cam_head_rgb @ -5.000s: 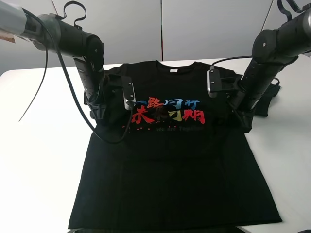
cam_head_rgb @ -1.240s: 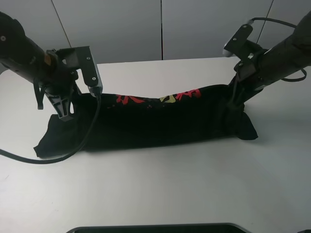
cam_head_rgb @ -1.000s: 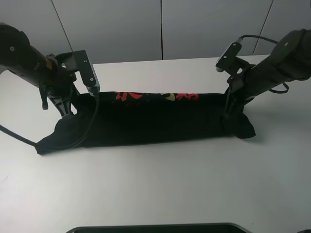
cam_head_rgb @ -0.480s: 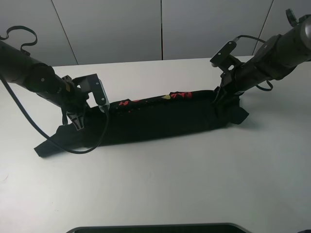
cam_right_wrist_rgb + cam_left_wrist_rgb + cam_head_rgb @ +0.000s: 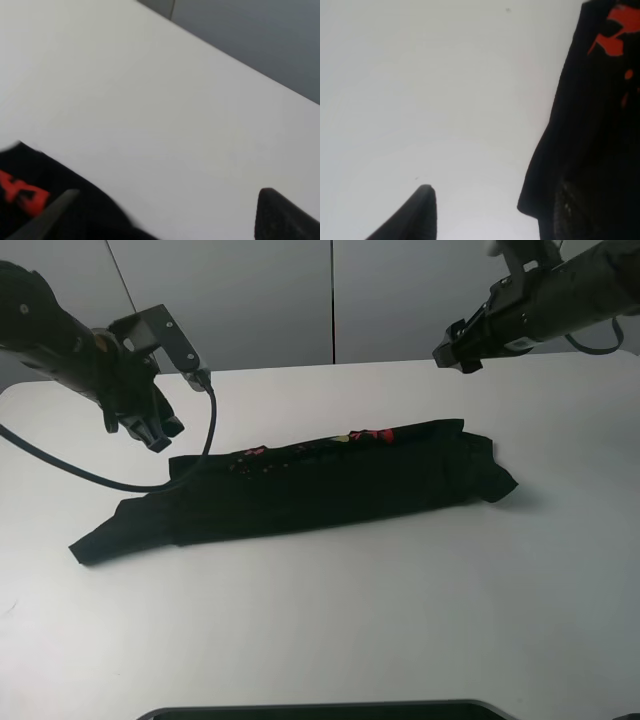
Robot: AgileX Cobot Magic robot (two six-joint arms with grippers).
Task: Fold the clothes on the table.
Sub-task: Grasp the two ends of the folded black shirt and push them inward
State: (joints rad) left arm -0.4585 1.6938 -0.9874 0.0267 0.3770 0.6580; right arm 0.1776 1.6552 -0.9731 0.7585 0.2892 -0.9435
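On the white table (image 5: 330, 640), before grey wall panels (image 5: 230, 300), the black T-shirt (image 5: 330, 485) lies folded in a long band; left gripper (image 5: 158, 430) and right gripper (image 5: 453, 357) hover above it, spread and empty.

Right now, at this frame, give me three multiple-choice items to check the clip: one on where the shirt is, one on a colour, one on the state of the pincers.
1. Where is the T-shirt?
A. Lying on the table as a long folded band
B. Hanging in the air
C. On the floor

2. Which colour dominates the print showing along its far edge?
A. Green
B. Red
C. White

3. How are the left pincer and right pincer?
A. Both shut on the shirt
B. One shut on a sleeve
C. Both open, raised clear of it

Answers: 1 A, the band rests flat on the tabletop; 2 B, red characters show along the fold; 3 C, both wrist views show them spread with nothing between.
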